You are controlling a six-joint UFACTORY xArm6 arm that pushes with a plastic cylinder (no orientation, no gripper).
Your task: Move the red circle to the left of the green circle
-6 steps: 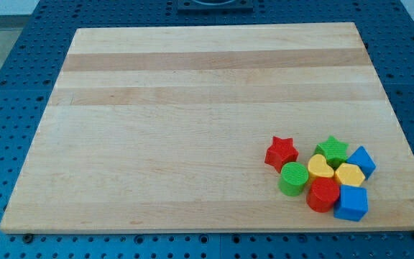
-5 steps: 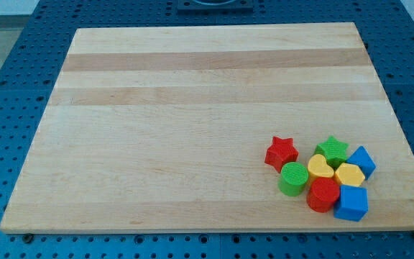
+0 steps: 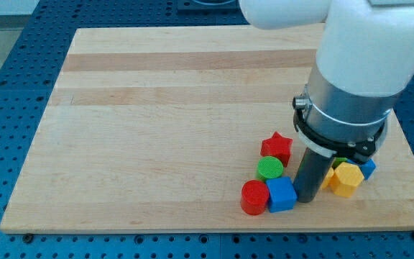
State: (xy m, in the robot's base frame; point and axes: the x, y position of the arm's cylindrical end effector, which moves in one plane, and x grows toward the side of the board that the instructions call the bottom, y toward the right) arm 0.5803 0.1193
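The red circle (image 3: 254, 198) lies near the board's bottom edge, below and slightly left of the green circle (image 3: 269, 169). A blue cube (image 3: 282, 194) touches the red circle's right side. My tip (image 3: 306, 201) rests on the board against the blue cube's right side, right of both circles. The arm's large white and grey body hangs above it and covers the view's upper right.
A red star (image 3: 277, 147) sits just above the green circle. A yellow hexagon (image 3: 347, 178) and a second blue block (image 3: 368, 167) lie right of the rod, partly hidden by the arm. The wooden board (image 3: 157, 129) lies on a blue perforated table.
The arm has come into view. The red circle and a blue cube have moved left out of the cluster. The green circle and red star have shifted slightly left.
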